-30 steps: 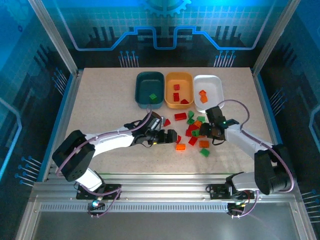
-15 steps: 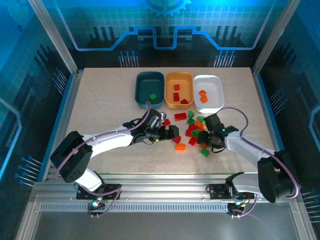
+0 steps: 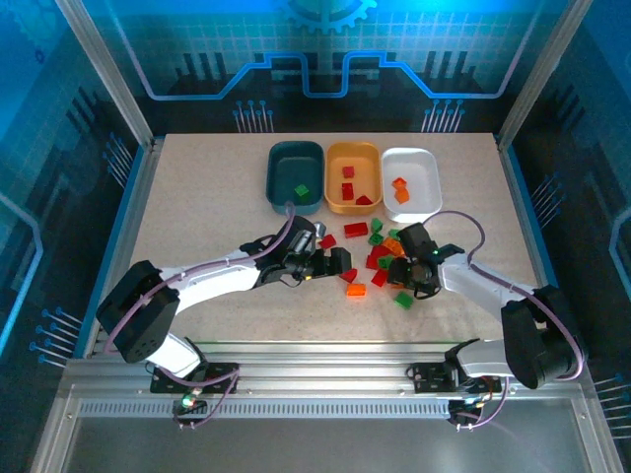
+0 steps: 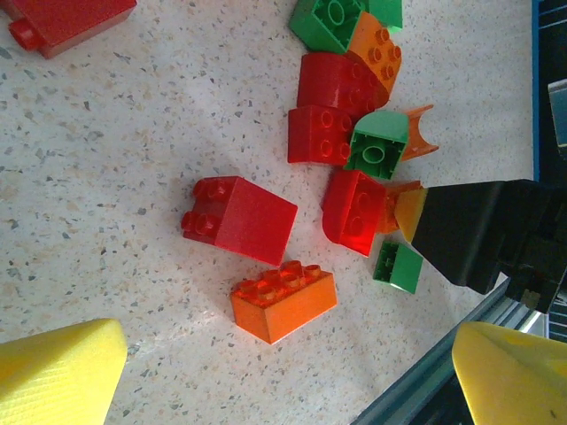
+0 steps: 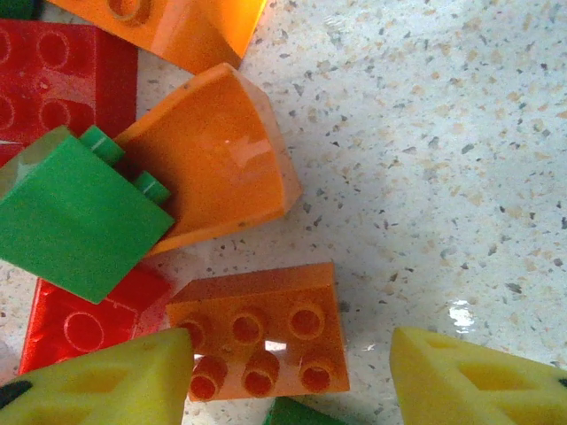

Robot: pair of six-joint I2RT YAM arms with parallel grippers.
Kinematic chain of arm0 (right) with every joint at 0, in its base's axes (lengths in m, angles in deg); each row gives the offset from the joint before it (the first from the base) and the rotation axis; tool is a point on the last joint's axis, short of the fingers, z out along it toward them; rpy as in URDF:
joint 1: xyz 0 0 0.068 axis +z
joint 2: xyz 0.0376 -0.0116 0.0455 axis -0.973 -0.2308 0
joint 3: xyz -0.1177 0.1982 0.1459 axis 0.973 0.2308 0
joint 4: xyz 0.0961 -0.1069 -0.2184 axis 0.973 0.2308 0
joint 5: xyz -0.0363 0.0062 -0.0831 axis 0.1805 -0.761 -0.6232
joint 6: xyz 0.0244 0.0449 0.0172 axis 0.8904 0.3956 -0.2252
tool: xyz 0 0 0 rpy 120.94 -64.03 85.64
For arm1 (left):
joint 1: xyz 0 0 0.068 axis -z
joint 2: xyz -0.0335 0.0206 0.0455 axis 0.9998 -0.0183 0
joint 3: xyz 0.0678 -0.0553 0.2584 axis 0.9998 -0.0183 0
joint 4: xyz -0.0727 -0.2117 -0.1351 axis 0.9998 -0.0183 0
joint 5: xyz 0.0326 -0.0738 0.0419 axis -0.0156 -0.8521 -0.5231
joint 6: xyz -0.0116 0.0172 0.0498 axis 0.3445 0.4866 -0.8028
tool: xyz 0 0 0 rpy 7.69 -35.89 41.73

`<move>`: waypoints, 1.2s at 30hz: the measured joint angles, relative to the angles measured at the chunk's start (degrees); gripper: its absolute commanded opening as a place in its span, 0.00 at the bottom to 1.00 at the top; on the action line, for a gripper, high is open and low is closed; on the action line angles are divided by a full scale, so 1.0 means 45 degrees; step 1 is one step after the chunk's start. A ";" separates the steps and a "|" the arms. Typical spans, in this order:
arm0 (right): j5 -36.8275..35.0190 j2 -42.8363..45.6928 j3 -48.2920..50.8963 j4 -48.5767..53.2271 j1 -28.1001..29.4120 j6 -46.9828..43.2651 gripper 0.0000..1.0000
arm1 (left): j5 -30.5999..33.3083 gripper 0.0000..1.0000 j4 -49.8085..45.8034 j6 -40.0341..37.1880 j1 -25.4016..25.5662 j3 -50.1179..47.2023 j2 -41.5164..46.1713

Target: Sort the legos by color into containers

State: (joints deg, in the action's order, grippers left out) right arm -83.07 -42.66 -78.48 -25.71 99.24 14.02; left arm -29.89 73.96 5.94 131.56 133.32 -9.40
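My left gripper point(image 3: 335, 264) hangs wide open and empty beside the heap of legos point(image 3: 380, 258). My right gripper point(image 3: 402, 276), half open, straddles an orange brick point(image 5: 257, 328) without clamping it. Beyond, the teal tray point(image 3: 291, 168) holds one green, the orange tray point(image 3: 367, 163) three reds, the white tray point(image 3: 419, 172) two oranges. I judge most of the sorting remains.

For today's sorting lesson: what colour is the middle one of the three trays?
The middle tray is orange, clearest in the top external view.

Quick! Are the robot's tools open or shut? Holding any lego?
Left tool: open, holding nothing.
Right tool: open, straddling an orange brick, not gripping it.
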 measured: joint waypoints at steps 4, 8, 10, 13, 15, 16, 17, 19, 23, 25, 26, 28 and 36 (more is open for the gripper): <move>-0.0010 0.0253 0.0049 -0.0034 0.0049 0.0005 0.62 | 0.0034 0.97 0.0000 0.0000 0.0000 -0.0010 0.0005; -0.0165 0.0753 0.0078 0.0019 0.0325 0.0005 0.63 | 0.0034 0.97 0.0005 0.0000 0.0000 -0.0010 0.0005; -0.0209 0.0869 0.0078 0.0058 0.0452 0.0010 0.63 | 0.0029 0.96 0.0005 0.0000 0.0000 -0.0010 0.0005; -0.0248 0.0937 0.0102 0.0102 0.0505 0.0015 0.64 | 0.0029 0.96 0.0010 0.0005 0.0000 -0.0010 0.0005; -0.0228 0.0869 0.0146 0.0083 0.0505 0.0010 0.64 | 0.0029 0.97 0.0010 0.0005 0.0000 -0.0010 0.0005; -0.0155 0.0772 0.0151 0.0063 0.0505 0.0005 0.64 | 0.0029 0.97 0.0015 0.0005 0.0000 -0.0010 0.0005; -0.0078 0.0578 0.0151 0.0019 0.0505 0.0000 0.65 | 0.0034 0.97 0.0019 0.0005 0.0000 -0.0024 0.0005; 0.0087 0.0092 0.0151 -0.0053 0.0505 -0.0044 0.65 | 0.0034 0.97 0.0112 0.0005 0.0000 -0.0102 0.0005; 0.0233 -0.0665 0.0151 -0.0049 0.0505 -0.0034 0.65 | 0.0034 0.97 0.0102 0.0005 0.0000 -0.0175 0.0005; 0.0223 -0.0714 0.0151 -0.0049 0.0505 0.0000 0.62 | 0.0039 0.97 0.0102 0.0005 0.0000 -0.0175 0.0019; 0.0189 -0.0714 0.0151 -0.0058 0.0505 0.0010 0.61 | 0.0039 0.97 0.0097 0.0005 0.0000 -0.0175 0.0053; 0.0136 -0.0714 0.0151 -0.0097 0.0505 0.0044 0.56 | 0.0044 0.97 0.0102 0.0000 0.0000 -0.0175 0.0102; -0.0058 -0.0233 0.0165 -0.0282 0.0525 -0.0214 0.46 | 0.0126 0.97 -0.0102 -0.0063 -0.0005 -0.0175 0.0238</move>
State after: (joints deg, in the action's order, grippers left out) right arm -83.33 -43.71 -77.74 -26.98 101.60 13.06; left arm -29.32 73.50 5.66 131.54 132.53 -8.33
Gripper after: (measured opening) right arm 0.485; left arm 0.967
